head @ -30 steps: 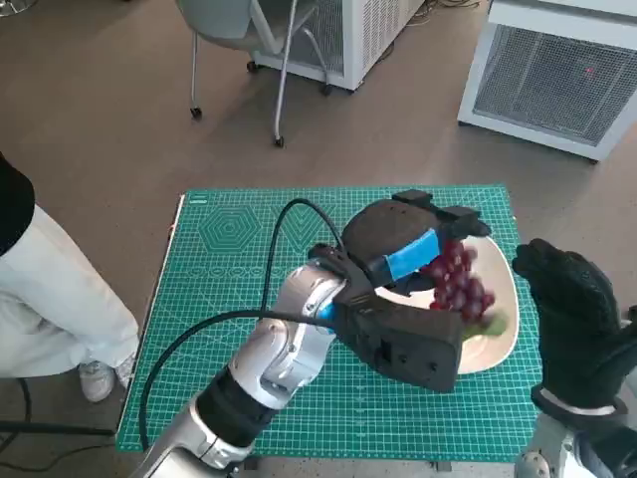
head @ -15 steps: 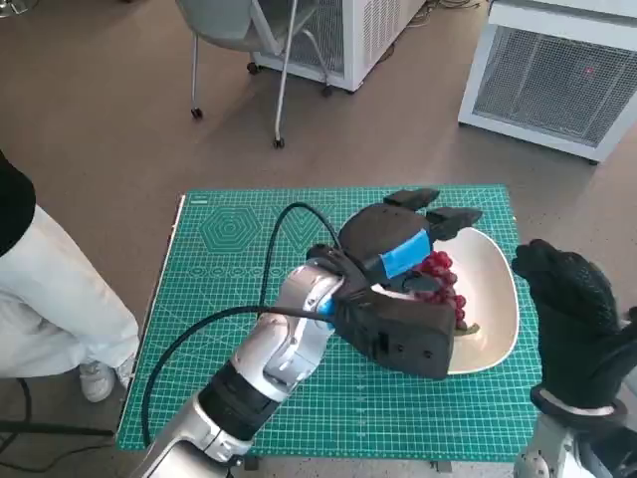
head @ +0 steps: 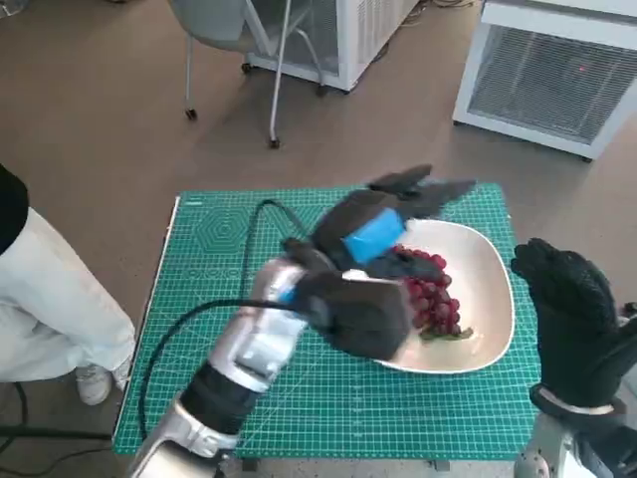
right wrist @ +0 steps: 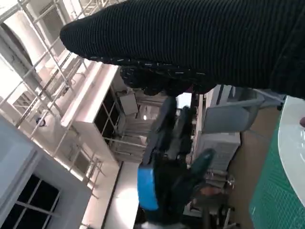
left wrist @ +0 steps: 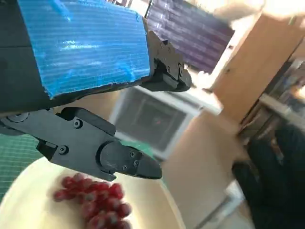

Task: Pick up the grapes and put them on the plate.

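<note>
A bunch of dark red grapes (head: 430,297) lies in the white plate (head: 490,289) on the right half of the green mat. My left hand (head: 383,221) hovers above the plate's near-left side with its fingers spread and nothing in them. In the left wrist view the grapes (left wrist: 95,202) lie on the plate (left wrist: 28,200) below the black fingers (left wrist: 107,160), apart from them. My right hand (head: 567,309), in the black glove, is raised beside the plate's right rim, fingers together, holding nothing. The right wrist view shows the left hand (right wrist: 167,179) and a strip of the plate's rim (right wrist: 291,143).
The green cutting mat (head: 229,329) covers the small table. A black cable (head: 199,319) loops over my left forearm. A person's pale trouser leg and shoe (head: 60,319) are at the left. A chair (head: 234,40) and white cabinets (head: 557,70) stand on the floor beyond.
The left hand has let go of the grapes, which now lie on the plate, and it has moved only slightly. The right hand has stayed put.
</note>
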Controlling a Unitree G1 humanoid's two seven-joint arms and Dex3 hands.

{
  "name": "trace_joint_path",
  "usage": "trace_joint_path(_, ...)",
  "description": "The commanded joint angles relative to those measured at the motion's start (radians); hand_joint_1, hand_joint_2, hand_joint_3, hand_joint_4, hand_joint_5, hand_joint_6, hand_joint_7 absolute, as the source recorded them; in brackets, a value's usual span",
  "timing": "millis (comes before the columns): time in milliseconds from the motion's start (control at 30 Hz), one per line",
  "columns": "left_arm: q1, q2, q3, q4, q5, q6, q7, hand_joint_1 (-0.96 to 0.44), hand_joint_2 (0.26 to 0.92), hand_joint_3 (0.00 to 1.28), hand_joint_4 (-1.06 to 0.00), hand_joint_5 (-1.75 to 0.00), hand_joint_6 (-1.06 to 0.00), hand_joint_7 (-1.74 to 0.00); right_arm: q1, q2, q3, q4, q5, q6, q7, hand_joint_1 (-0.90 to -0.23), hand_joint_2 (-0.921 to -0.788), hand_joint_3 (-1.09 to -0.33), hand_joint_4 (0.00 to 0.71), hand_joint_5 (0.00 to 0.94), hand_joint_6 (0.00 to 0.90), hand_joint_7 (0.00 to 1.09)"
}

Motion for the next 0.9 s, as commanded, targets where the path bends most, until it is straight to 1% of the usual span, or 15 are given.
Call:
trace_joint_path(33,0.07,0.032,0.093,0.009,-0.131,-0.118,-0.006,-0.56,0.921,0.2,-0.22,-0.01,-0.36,0.0,0.017,0.005,0.002,-0.004,-0.008,0.017,-0.014,-0.401,-0.921,-0.587,0.464,0.466,0.242,0.88)
trace_joint_path(100,0.095,0.037,0.132,0.024,-0.2,-0.176,-0.023,-0.57,0.921,0.23,-0.21,0.0,-0.35,0.0,0.017,0.007,0.004,-0.007,-0.011,0.018,-0.017,-0.401,-0.921,-0.587,0.464,0.465,0.242,0.88)
trace_joint_path(233,0.131,0.035,0.186,0.049,-0.319,-0.252,-0.071,-0.59,0.921,0.27,-0.21,0.0,-0.34,0.0,0.016,0.009,0.008,-0.01,-0.017,0.019,-0.022,-0.403,-0.921,-0.587,0.464,0.465,0.243,0.88)
trace_joint_path(333,0.167,0.025,0.234,0.064,-0.436,-0.299,-0.136,-0.59,0.921,0.29,-0.21,0.0,-0.33,0.0,0.016,0.011,0.012,-0.012,-0.02,0.02,-0.026,-0.406,-0.921,-0.585,0.465,0.465,0.243,0.88)
trace_joint_path(467,0.208,0.012,0.293,0.089,-0.592,-0.327,-0.243,-0.56,0.921,0.29,-0.21,0.0,-0.33,0.0,0.015,0.013,0.016,-0.017,-0.025,0.022,-0.032,-0.408,-0.921,-0.584,0.465,0.465,0.244,0.88)
trace_joint_path(567,0.239,0.003,0.337,0.095,-0.701,-0.319,-0.323,-0.55,0.921,0.29,-0.22,0.0,-0.33,0.0,0.014,0.014,0.019,-0.02,-0.028,0.026,-0.035,-0.409,-0.921,-0.583,0.466,0.465,0.244,0.87)
trace_joint_path(700,0.287,-0.006,0.393,0.067,-0.841,-0.258,-0.414,-0.53,0.921,0.28,-0.22,0.0,-0.32,0.0,0.014,0.013,0.024,-0.025,-0.031,0.032,-0.04,-0.41,-0.921,-0.582,0.466,0.465,0.246,0.87)
trace_joint_path(767,0.309,-0.009,0.412,0.049,-0.888,-0.228,-0.442,-0.5,0.921,0.27,-0.23,-0.01,-0.33,0.0,0.014,0.012,0.025,-0.026,-0.032,0.035,-0.042,-0.409,-0.921,-0.582,0.466,0.465,0.246,0.87)
trace_joint_path(900,0.348,-0.015,0.435,0.011,-0.939,-0.187,-0.468,-0.44,0.921,0.26,-0.24,-0.01,-0.32,0.0,0.016,0.01,0.026,-0.032,-0.034,0.042,-0.046,-0.409,-0.921,-0.581,0.467,0.465,0.247,0.87)
